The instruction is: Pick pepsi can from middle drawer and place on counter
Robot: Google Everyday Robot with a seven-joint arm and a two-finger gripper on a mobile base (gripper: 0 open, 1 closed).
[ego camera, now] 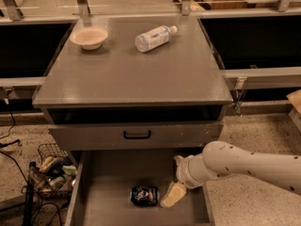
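Note:
The pepsi can (144,195) lies on its side on the grey floor of the open middle drawer (113,173), near the front. My gripper (170,182) is down inside the drawer, just right of the can. Its fingers are spread open and empty. The lower cream fingertip (172,196) is close beside the can's right end; I cannot tell whether it touches. The white arm comes in from the right over the drawer's side wall. The counter (131,74) is the flat grey cabinet top above.
A beige bowl (89,36) and a clear white-labelled plastic bottle (154,36), lying on its side, are at the back of the counter. A closed drawer front with a black handle (137,134) is above the open drawer. A wire basket of clutter (51,173) stands on the floor at left.

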